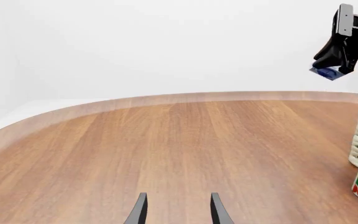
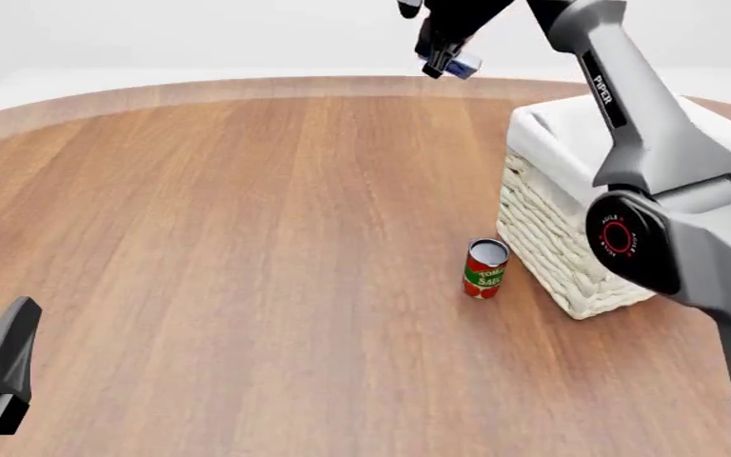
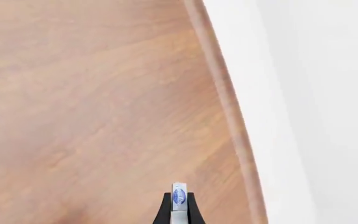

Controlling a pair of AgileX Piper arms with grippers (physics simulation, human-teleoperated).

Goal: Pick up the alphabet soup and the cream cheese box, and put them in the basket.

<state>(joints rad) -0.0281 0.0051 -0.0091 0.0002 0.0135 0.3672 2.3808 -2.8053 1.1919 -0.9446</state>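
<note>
The round-edged brown wooden desk (image 2: 239, 238) carries a square cream-white woven wicker basket (image 2: 550, 248) with white cloth lining at three o'clock. A small red and green tomato sauce can (image 2: 485, 268) stands upright just beside it, toward nine o'clock.

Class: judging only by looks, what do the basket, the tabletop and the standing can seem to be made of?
Basket: woven wicker, cream and matte, shown by its braided wall; a white cloth lining folds over the rim.
Tabletop: wood or wood veneer with a smooth satin finish; grain streaks show.
Tomato sauce can: probably metal, with a silvery top and a red-green label.
</note>
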